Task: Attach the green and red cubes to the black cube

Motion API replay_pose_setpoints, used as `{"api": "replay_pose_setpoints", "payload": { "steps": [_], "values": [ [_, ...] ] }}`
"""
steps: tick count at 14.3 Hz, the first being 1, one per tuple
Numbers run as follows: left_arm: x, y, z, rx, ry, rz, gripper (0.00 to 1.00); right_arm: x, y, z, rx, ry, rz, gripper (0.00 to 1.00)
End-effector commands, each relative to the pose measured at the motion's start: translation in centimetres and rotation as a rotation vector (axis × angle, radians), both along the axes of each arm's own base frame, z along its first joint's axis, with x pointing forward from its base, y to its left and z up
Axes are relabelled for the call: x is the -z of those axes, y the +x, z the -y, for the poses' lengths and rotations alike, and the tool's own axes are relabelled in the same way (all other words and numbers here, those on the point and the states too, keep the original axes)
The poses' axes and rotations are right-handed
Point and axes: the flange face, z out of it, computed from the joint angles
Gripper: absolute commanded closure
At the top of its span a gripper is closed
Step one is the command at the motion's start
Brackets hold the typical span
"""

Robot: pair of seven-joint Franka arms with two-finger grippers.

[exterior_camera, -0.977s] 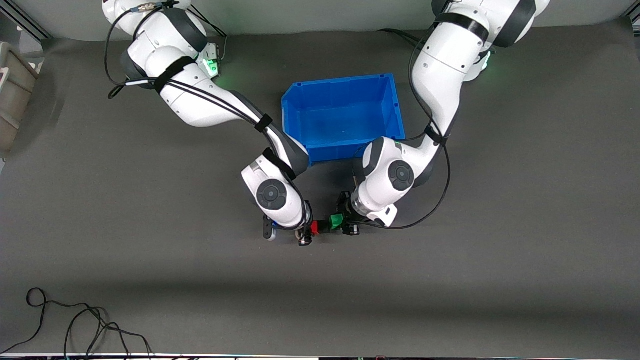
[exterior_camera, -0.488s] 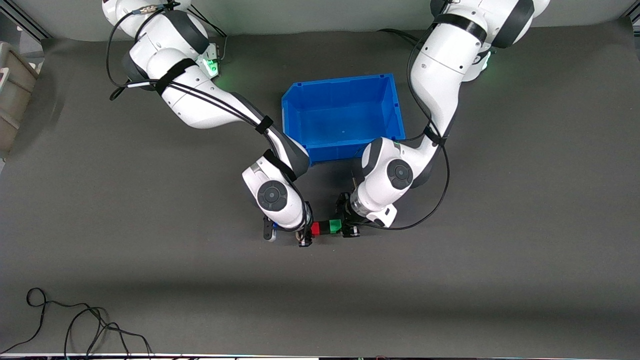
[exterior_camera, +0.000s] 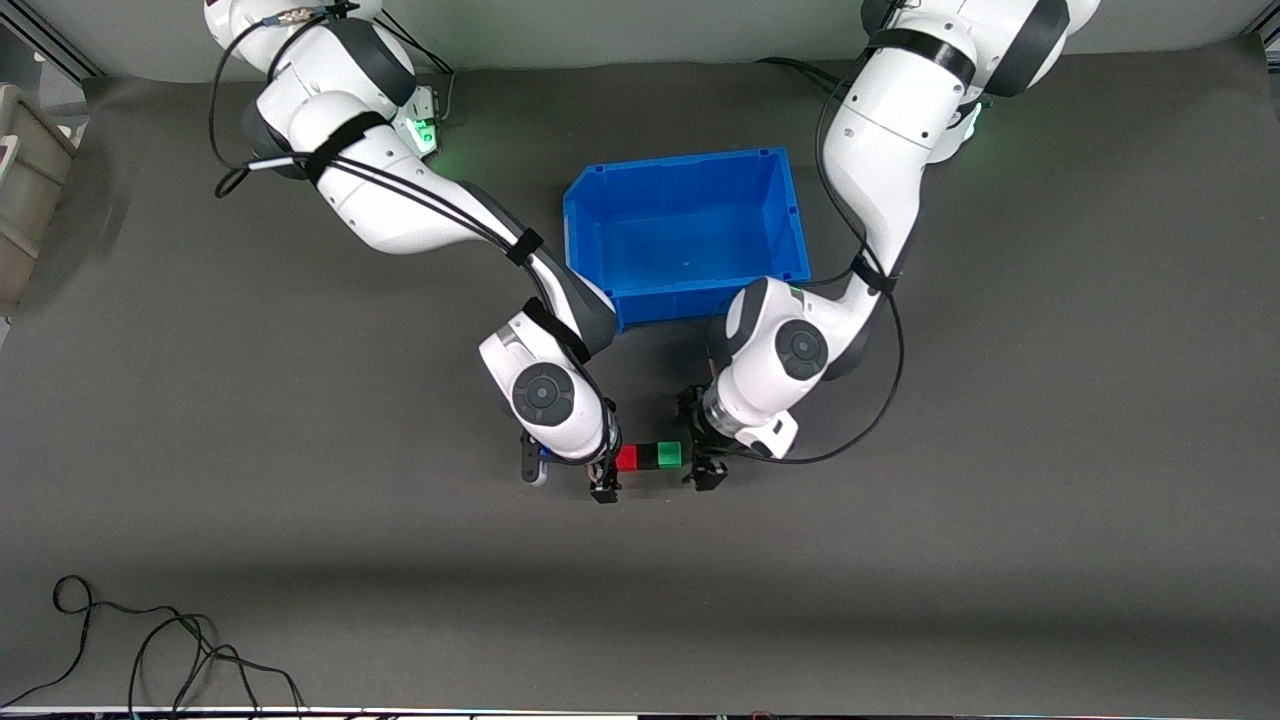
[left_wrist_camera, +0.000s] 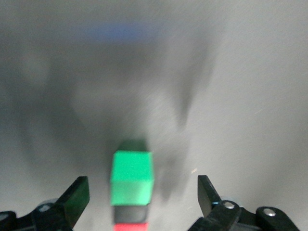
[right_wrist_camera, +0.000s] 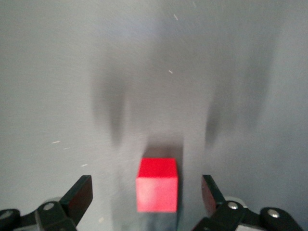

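The red cube [exterior_camera: 627,458], black cube [exterior_camera: 648,457] and green cube [exterior_camera: 670,455] lie joined in one straight row on the table, black in the middle, nearer the front camera than the blue bin. My left gripper [exterior_camera: 698,441] is open at the green end; its wrist view shows the green cube [left_wrist_camera: 132,174], black cube [left_wrist_camera: 131,213] and a strip of red cube [left_wrist_camera: 130,227] between its spread fingers [left_wrist_camera: 75,198], untouched. My right gripper [exterior_camera: 606,455] is open at the red end; its wrist view shows the red cube [right_wrist_camera: 157,185] between spread fingers [right_wrist_camera: 81,191].
The blue bin [exterior_camera: 665,305] stands just farther from the front camera than the cubes, between the two arms. A loose black cable [exterior_camera: 150,650] lies near the front edge at the right arm's end. A grey container [exterior_camera: 25,190] sits at that end's table edge.
The green cube, tilted in my left gripper a second ago, now sits flush against the black cube. Both grippers have opened and let go of the row.
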Motion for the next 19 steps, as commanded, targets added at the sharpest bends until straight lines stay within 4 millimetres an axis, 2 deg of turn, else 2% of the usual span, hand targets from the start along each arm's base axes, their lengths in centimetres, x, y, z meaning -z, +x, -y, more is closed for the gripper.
{"api": "replay_pose_setpoints", "payload": {
  "steps": [1, 2, 4, 8, 9, 10, 11, 12, 13, 14, 16, 17, 19],
  "values": [
    [-1.7, 2.4, -5.2, 0.042, 0.098, -0.018, 0.00, -7.2, -0.1, 4.2, -0.032, -0.064, 0.047, 0.00],
    [-2.4, 3.1, -7.5, 0.096, 0.121, -0.036, 0.00, -9.0, -0.8, 5.9, -0.064, -0.077, 0.053, 0.00],
    [-4.6, 4.3, -14.2, 0.212, 0.135, -0.072, 0.00, -12.8, -2.5, 10.7, -0.148, -0.113, 0.061, 0.00],
    [-10.5, 3.9, -27.6, 0.552, 0.089, -0.117, 0.00, -20.9, -7.3, 18.3, -0.415, -0.194, 0.121, 0.00],
    [-12.5, 3.6, -30.7, 0.630, 0.083, -0.107, 0.00, -22.4, -8.2, 20.2, -0.486, -0.216, 0.129, 0.00],
    [-14.5, 3.2, -33.6, 0.705, 0.107, -0.105, 0.00, -23.7, -8.9, 21.3, -0.563, -0.239, 0.122, 0.00],
    [-16.2, 2.7, -35.7, 0.773, 0.142, -0.120, 0.00, -24.5, -9.2, 23.0, -0.629, -0.257, 0.087, 0.00],
    [-18.1, 2.1, -37.4, 0.844, 0.167, -0.122, 0.00, -25.0, -9.4, 24.7, -0.707, -0.267, 0.032, 0.00],
    [-19.9, 1.5, -38.9, 0.907, 0.167, -0.105, 0.00, -26.3, -9.6, 26.5, -0.755, -0.237, -0.006, 0.00],
    [-21.7, 0.9, -39.6, 0.972, 0.161, -0.080, 0.00, -27.4, -9.9, 28.1, -0.794, -0.168, -0.032, 0.00],
    [-25.3, -0.3, -40.4, 1.083, 0.153, -0.049, 0.00, -30.2, -10.7, 31.5, -0.926, -0.082, -0.002, 0.00],
    [-27.3, -0.8, -40.7, 1.140, 0.152, -0.051, 0.00, -31.8, -11.0, 32.9, -0.978, -0.092, 0.026, 0.00],
    [-30.9, -1.4, -41.3, 1.271, 0.152, -0.033, 0.00, -34.1, -11.8, 34.7, -1.074, -0.120, 0.064, 0.00]
  ]
}}
